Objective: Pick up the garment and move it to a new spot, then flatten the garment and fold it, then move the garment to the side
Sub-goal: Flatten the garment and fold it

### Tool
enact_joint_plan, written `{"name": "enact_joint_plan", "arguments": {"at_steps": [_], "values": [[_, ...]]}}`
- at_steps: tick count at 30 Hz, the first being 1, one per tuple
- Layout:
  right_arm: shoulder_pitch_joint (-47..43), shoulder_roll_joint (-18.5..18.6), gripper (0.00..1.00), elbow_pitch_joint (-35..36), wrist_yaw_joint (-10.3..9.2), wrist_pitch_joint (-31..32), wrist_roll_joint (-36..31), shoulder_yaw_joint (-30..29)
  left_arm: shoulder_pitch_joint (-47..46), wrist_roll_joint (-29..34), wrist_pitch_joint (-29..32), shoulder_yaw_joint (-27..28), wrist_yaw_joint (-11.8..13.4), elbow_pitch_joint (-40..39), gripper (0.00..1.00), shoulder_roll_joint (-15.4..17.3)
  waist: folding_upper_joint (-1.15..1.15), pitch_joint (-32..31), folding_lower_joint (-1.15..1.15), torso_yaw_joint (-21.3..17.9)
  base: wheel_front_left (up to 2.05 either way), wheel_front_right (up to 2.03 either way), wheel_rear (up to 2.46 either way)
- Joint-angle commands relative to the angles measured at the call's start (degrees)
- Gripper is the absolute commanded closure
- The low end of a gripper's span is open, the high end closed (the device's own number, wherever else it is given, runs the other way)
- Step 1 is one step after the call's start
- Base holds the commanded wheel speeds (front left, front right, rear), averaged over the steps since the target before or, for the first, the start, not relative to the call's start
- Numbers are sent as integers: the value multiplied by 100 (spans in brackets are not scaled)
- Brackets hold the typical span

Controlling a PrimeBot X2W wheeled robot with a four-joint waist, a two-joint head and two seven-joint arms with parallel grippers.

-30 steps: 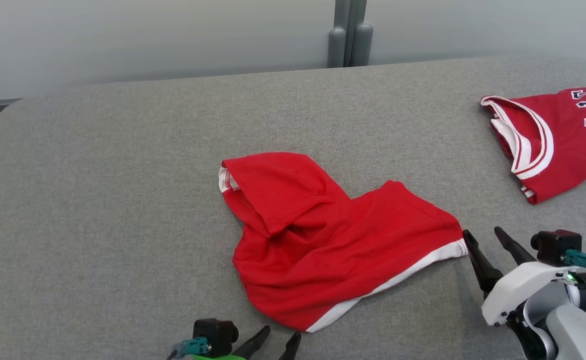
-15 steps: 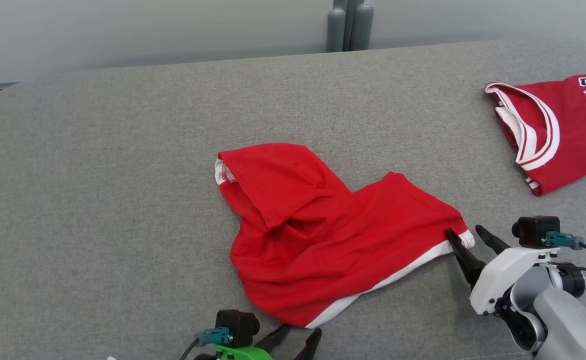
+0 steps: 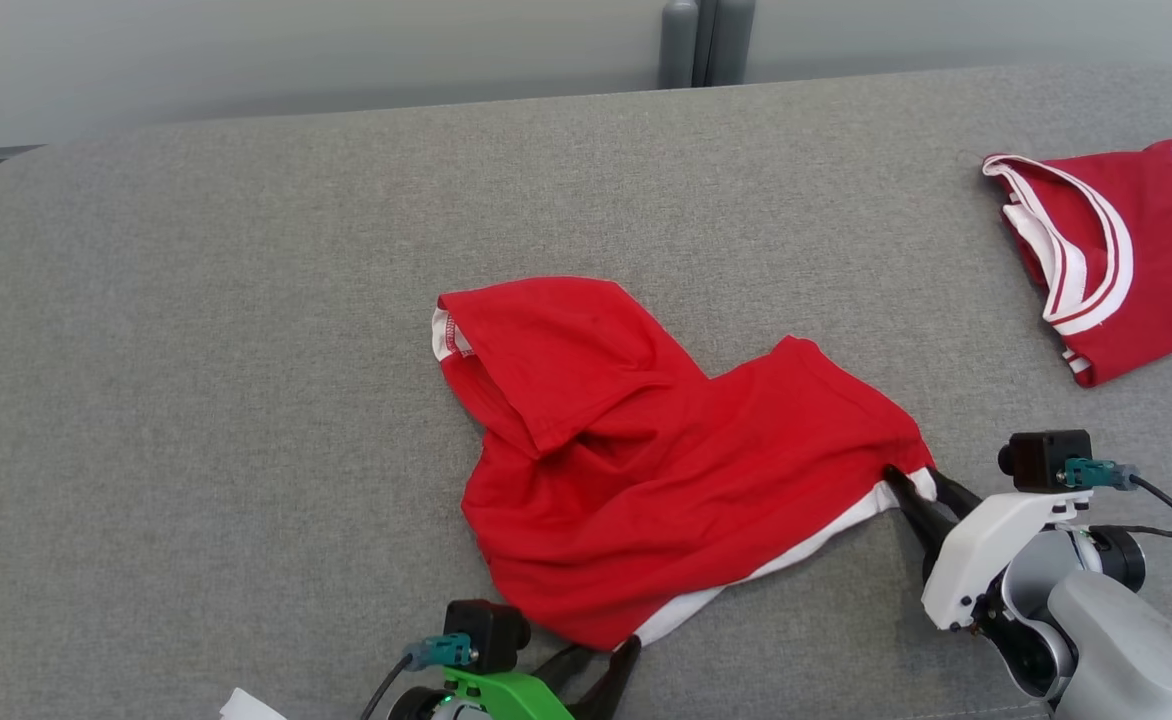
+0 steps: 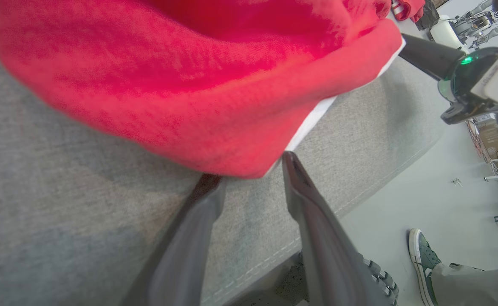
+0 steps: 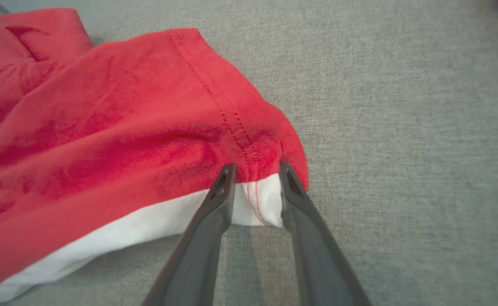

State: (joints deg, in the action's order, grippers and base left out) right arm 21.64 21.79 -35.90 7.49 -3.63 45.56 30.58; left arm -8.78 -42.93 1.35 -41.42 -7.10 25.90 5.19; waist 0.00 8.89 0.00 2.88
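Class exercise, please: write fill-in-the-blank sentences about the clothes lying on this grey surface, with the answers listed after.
The garment whose corner the right end effector straddles is mostly ____. Its hem band is ____. The lettered jersey lies to the robot's ____.
Missing words: red; white; right.

The jersey (image 3: pixel 1121 255) at the far right runs off the head view's right edge, its dark lettering cut to a few strokes. The left gripper (image 3: pixel 598 668) is cut by the bottom edge there. In the left wrist view the red garment (image 4: pixel 189 85) is blurred, runs past the top edge and covers the tip of one finger (image 4: pixel 202 204). A person's shoe (image 4: pixel 423 259) runs off the bottom edge.
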Motion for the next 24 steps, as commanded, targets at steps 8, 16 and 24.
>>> {"name": "enact_joint_plan", "arguments": {"at_steps": [8,16,24], "values": [[144,66,100,-131,0,-168,243,281,-161,-146,-123,-125,-37,146,100,37,0,-2,0,30,0,0,0],[247,161,100,-120,0,-482,387,493,-172,-199,-244,-195,-45,88,100,157,0,-114,0,45,0,0,0],[95,300,100,126,0,-925,563,501,45,-100,-223,-111,164,-650,100,582,0,-395,0,137,0,0,0]]}}
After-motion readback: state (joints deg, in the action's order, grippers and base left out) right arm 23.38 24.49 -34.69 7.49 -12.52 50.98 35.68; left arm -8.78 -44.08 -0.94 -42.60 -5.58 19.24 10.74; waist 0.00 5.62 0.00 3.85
